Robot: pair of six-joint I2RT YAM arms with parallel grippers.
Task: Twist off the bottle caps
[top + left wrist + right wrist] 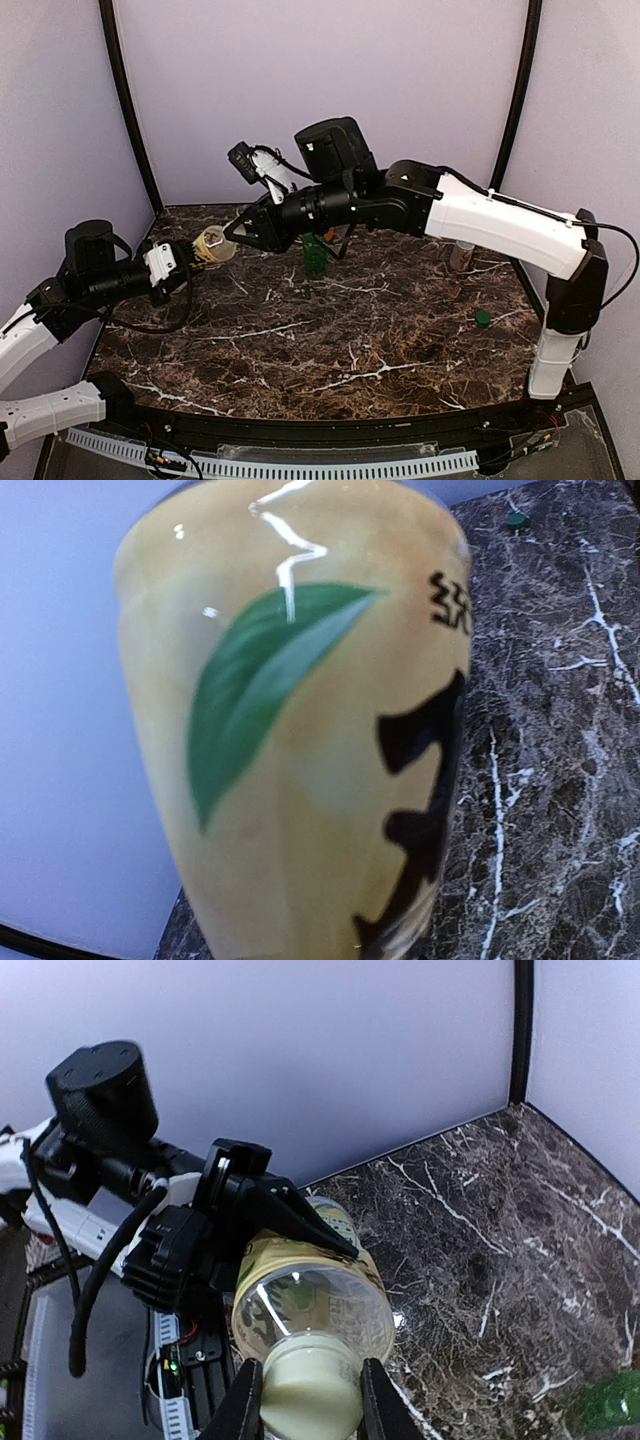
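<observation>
Yellow bottle (300, 780): fills your left wrist view, showing a tan-yellow label, one green leaf and black characters down the side. It lies roughly level, lifted off the table (350, 385) over the far-left corner, strung between your two grippers.

Left gripper (195, 258): clenched round the bottle's body. From the right wrist camera you see one black finger laid across the upper side of the label (its partner is hidden behind the bottle). Left arm: upper link low along the left edge, elbow folded, forearm running level toward the right.

Cream cap (310, 1385): on the bottle's neck, facing the right wrist camera.

Right gripper (312, 1402): closed on the cream cap, one finger pressed to each side. Right arm: rises from its base at the near right and bends at a high elbow. From there the white forearm and black wrist stretch leftward across the far half of the table, with the gripper pointing left at the bottle's mouth end.

Green bottle (316, 256): upright, mid-table toward the back, beneath the right wrist.

Orange bottle (329, 237): only a sliver shows, just behind the green one.

Clear bottle (462, 256): upright at the far right, partly behind the white forearm.

Green loose cap (483, 318): flat on the marble, right side, apart from every bottle.
</observation>
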